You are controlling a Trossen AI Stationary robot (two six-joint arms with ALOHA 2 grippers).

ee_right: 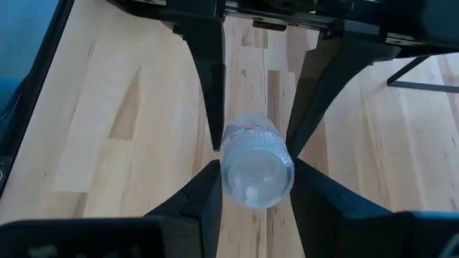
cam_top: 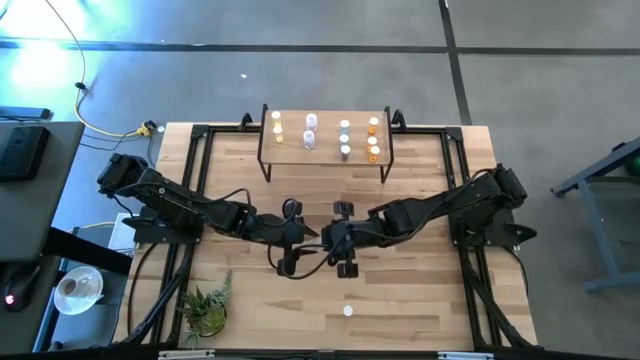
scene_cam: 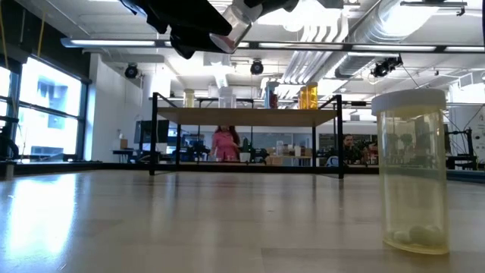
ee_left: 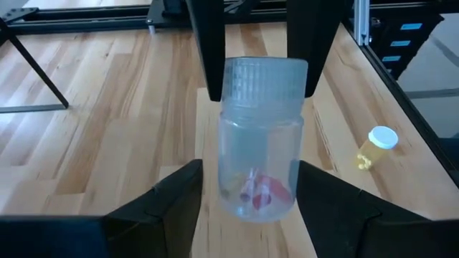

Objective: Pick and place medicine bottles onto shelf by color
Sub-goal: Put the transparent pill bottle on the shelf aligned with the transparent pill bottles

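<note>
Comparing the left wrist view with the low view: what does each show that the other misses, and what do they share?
Left wrist view only: the red and white pills inside the clear bottle, the right hand gripping its cap, and the left hand flanking its body.
Low view only: the shelf top with its row of bottles, and a person in the room behind.
Both: the held clear bottle, and the yellowish bottle alone on the table.

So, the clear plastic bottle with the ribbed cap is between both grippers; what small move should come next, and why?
Probably close the left gripper on the clear plastic bottle: its fingers flank the body with a gap, while the right gripper grips the cap end.
</note>
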